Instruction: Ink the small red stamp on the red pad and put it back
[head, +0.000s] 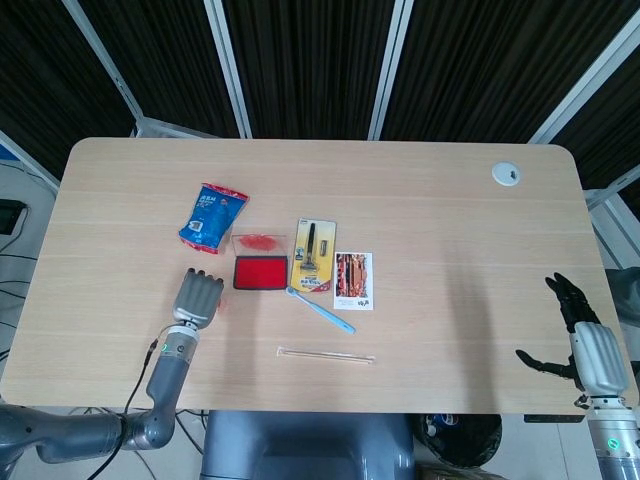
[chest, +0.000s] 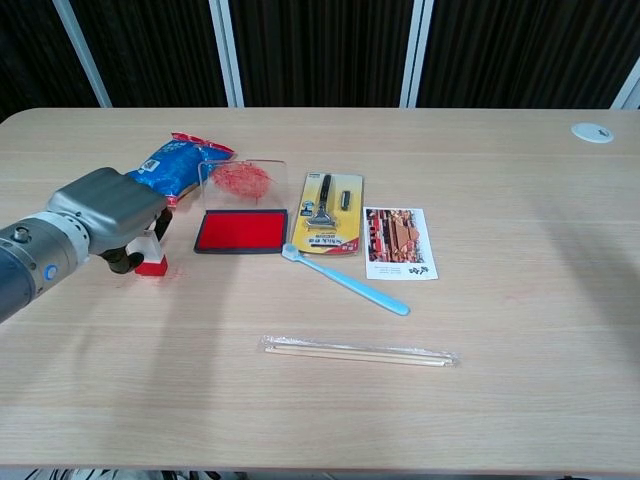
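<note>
In the chest view my left hand (chest: 105, 215) grips the small red stamp (chest: 152, 263), whose red base is at the table surface just left of the red ink pad (chest: 241, 231). The pad lies open with its clear, red-smeared lid (chest: 240, 180) standing up behind it. From the head view the left hand (head: 199, 298) covers the stamp and sits beside the red ink pad (head: 260, 272). My right hand (head: 580, 342) hangs open at the table's front right edge, holding nothing.
A blue snack packet (chest: 178, 162) lies behind the left hand. Right of the pad are a razor in yellow packaging (chest: 330, 211), a blue toothbrush (chest: 350, 282) and a picture card (chest: 400, 243). Wrapped chopsticks (chest: 358, 351) lie nearer the front. A white grommet (chest: 591, 132) is far right.
</note>
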